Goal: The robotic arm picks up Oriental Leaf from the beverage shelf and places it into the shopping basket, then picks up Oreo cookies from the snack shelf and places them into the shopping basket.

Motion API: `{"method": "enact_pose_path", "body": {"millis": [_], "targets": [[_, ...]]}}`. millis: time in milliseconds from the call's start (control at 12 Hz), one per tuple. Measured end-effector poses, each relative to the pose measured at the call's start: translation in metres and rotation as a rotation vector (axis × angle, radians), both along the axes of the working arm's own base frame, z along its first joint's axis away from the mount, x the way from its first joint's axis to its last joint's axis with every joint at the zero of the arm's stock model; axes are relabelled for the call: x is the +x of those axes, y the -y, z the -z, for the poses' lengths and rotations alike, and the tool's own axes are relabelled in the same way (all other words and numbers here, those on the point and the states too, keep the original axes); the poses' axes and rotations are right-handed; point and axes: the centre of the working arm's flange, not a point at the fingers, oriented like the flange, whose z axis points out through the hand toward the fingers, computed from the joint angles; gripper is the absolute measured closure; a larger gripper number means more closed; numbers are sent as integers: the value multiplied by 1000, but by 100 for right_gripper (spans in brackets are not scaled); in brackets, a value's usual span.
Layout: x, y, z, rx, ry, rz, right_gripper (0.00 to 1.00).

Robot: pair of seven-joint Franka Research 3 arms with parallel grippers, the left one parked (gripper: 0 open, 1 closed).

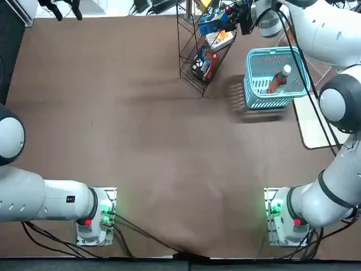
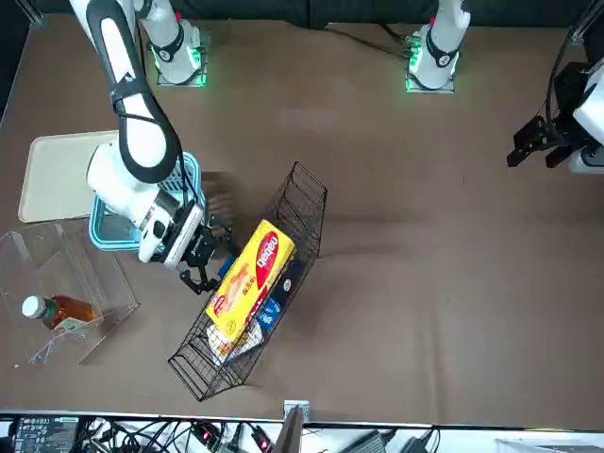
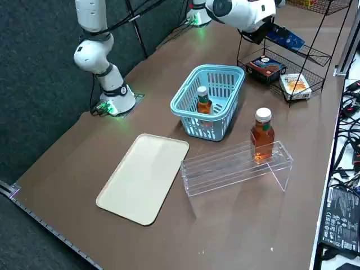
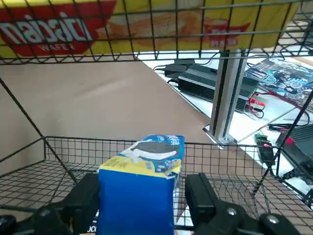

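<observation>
Right wrist view shows the Oreos (image 4: 137,205) standing between the two fingers of the right gripper (image 4: 142,199), which look parted, a sliver of space beside the blue packet. They are on the snack shelf (image 4: 58,152), in a tier under the yellow wafer packet (image 4: 171,30). Picking them up looks like the step in hand, with the bottle half of the task done. Centre the packet between the fingers before closing, so that one side does not get pushed first and twist it; then squeeze only enough to hold, since the box could crush. Draw it out along the tier's slope, clear of the wires and the wafers overhead, before lifting. The basket (image 3: 191,115) waits nearby on the table, with the Oriental Leaf (image 3: 204,106) inside; lower the packet into the free space beside that bottle rather than onto its cap. Beyond, another bottle (image 3: 262,139) stands on the clear rack (image 3: 225,175), beside the tray (image 3: 143,180); leave both alone.
</observation>
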Motion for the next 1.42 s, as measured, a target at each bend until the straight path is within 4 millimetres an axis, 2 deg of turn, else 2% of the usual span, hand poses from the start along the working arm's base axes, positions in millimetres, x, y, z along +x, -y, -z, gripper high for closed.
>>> {"method": "enact_pose_path", "body": {"millis": [833,1417], "targets": [[12,-8,18,-3,-8,-4,0],[14,-8,18,-4,-4,1,0]]}}
